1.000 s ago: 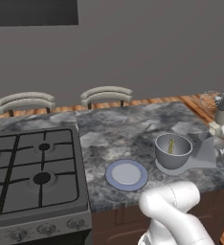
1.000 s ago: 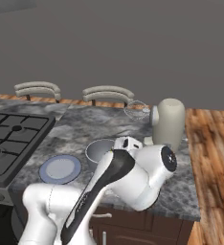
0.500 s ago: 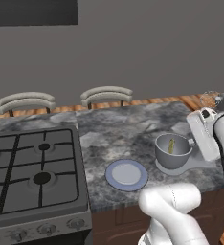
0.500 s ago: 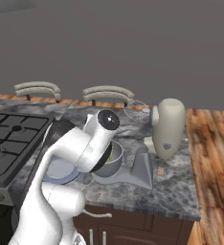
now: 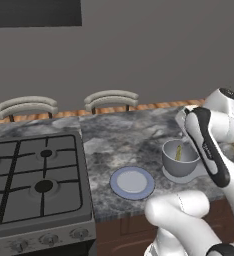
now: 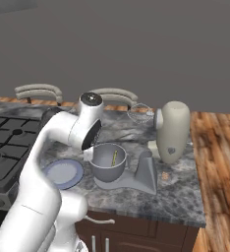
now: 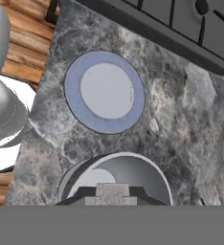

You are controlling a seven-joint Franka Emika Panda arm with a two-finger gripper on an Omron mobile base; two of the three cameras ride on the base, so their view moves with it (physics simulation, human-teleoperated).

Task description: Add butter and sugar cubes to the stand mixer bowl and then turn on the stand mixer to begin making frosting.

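The butter (image 5: 178, 152) stands tilted inside the bowl (image 6: 107, 162), which sits on the flat base of the mixer (image 6: 171, 132) on the table (image 5: 125, 141), with the blue-rimmed plate (image 5: 132, 182) just beside it toward the stove (image 5: 33, 177). The arm's hand hangs over the bowl. I cannot tell whether the jaws are clenched or released.

Butter (image 6: 115, 157): thin yellow stick, leaning inside bowl. Bowl (image 6: 107, 163): deep grey metal, upright on mixer base. Mixer (image 6: 172, 132): cream head, grey base, on tabletop (image 6: 181, 196).
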